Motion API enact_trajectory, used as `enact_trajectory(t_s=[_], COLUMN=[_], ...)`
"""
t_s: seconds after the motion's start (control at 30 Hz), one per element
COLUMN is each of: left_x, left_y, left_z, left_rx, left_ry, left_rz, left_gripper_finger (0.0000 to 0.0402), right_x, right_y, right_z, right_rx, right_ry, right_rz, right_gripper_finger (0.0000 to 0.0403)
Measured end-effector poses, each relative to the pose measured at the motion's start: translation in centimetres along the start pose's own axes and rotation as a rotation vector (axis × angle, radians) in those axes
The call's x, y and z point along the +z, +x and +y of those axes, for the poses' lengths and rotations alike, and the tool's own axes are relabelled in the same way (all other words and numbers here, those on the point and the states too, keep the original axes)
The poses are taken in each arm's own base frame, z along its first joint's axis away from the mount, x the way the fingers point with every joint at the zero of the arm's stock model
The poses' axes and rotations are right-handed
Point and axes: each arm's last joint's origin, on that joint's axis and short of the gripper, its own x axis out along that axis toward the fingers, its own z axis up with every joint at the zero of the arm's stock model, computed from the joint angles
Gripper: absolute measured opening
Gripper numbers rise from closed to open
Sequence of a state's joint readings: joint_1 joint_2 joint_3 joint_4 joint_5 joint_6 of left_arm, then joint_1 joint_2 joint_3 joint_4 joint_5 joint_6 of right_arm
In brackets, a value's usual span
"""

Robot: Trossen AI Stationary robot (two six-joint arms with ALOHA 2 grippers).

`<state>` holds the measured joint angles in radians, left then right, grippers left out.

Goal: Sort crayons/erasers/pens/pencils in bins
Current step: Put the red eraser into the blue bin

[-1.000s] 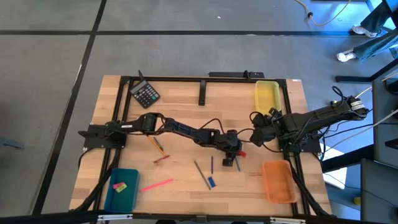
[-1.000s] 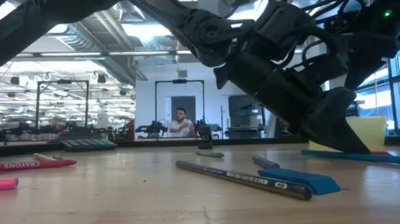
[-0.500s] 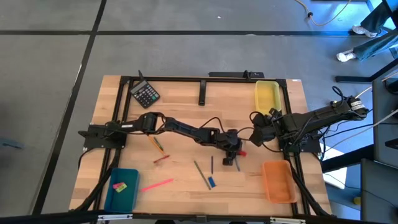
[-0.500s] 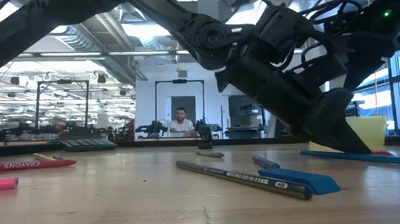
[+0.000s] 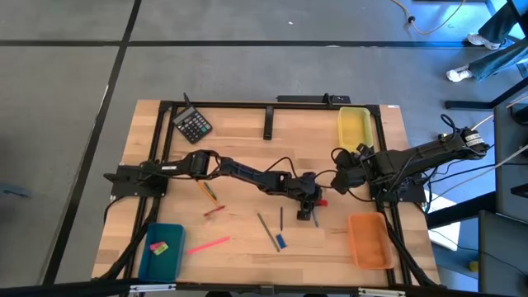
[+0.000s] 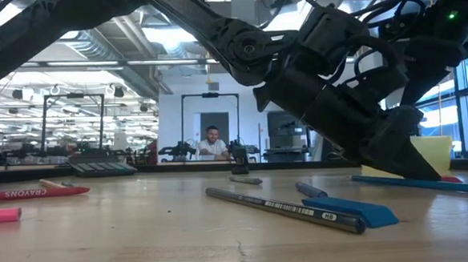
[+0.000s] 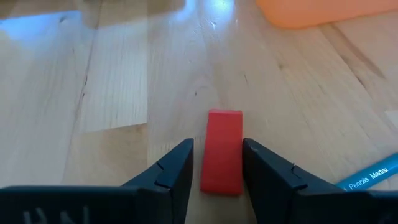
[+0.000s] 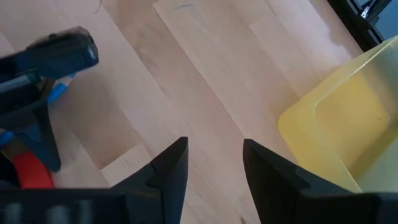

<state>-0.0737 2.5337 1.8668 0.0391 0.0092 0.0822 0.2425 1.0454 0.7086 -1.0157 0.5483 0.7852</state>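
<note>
Erasers [image 5: 159,247] in teal bin [image 5: 171,262]

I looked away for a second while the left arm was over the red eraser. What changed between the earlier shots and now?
Very little. In the low view the left gripper has dipped slightly toward the table; its fingers straddle the red eraser, with no grip visible yet. The right gripper, the pencils and the bins have not moved.

Bright even overhead light; soft shadows; low view foreground blurred.
</note>
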Motion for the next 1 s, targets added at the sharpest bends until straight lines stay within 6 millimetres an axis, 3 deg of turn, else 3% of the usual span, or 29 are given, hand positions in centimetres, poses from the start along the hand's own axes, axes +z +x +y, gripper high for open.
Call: enact_trajectory(t_s=[0.53,0.73,1.0], left_x=[0.8,2.9,6.1], left_y=[-0.9,-3.4,-6.7], left_z=[0.1,0.5,-1.0], left_rx=[0.060,0.124,0.133], left_ry=[0.002,-0.005,-0.004], left_rz=[0.013,0.048,0.008], left_gripper_finger=[0.0115,0.0115,0.0114], right_x=[0.0,-0.1,0.2], right_y=[0.2,0.2,0.2], right_z=[0.1,0.0,-0.1], right_rx=[-0.013,-0.033,-0.074], right_ry=[0.048,0.046,0.060], right_rz=[-0.035,-0.042,-0.104], right_gripper_finger=[0.0157,0.0157,0.0157])
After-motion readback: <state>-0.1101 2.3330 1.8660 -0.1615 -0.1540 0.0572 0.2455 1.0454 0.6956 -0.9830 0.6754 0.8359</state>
